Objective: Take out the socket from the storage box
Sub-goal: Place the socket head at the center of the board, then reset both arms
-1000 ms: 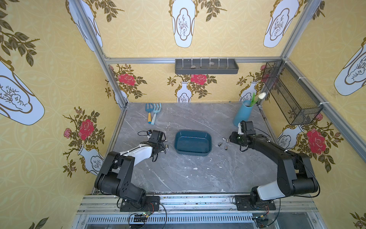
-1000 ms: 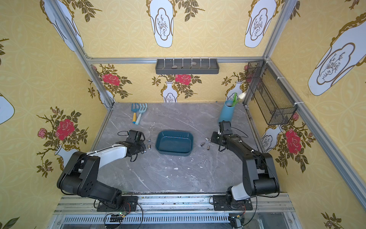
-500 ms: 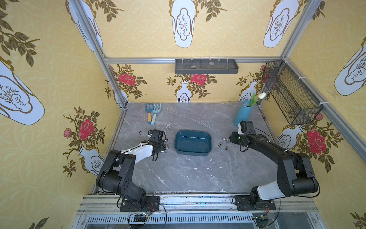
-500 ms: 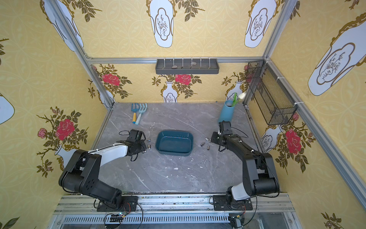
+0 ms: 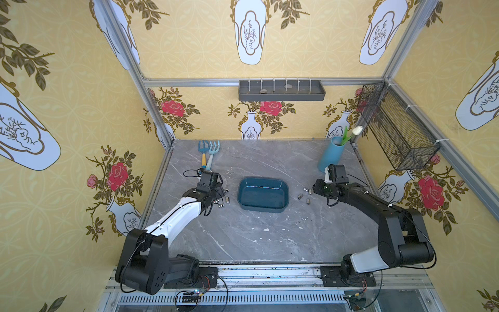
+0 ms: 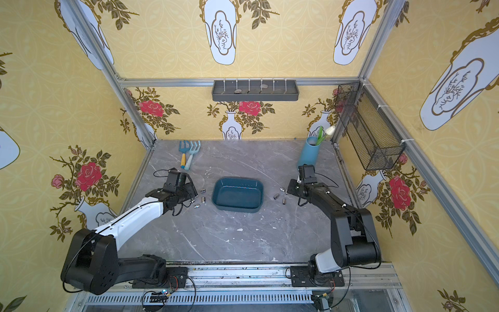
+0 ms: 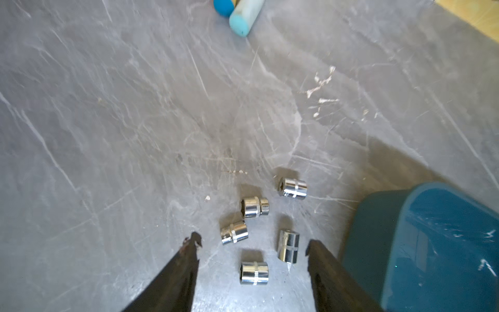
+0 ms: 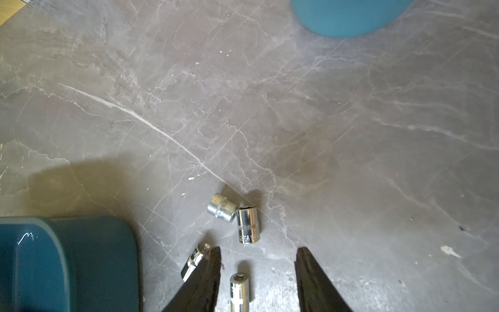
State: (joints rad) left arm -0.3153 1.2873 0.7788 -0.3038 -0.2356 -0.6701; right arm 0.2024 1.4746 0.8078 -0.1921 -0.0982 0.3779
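The blue storage box (image 5: 262,178) sits in the middle of the grey surface (image 5: 243,237). Five shiny sockets (image 7: 255,206) lie on the surface just beside its left end, and four more sockets (image 8: 248,225) lie near its right end. The left end effector (image 7: 252,241) is open, with nothing between its fingers (image 7: 186,264). The right end effector (image 8: 258,250) is open too, with nothing between its fingers

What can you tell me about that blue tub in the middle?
The storage box is a shallow, dark teal tub, rectangular with rounded corners, seemingly smooth, shiny plastic, with a few white scuffs. It sits upright and flat in the middle of the grey marbled table, and it is empty. Only the table touches it; small shiny sockets lie on either side, close but apart.
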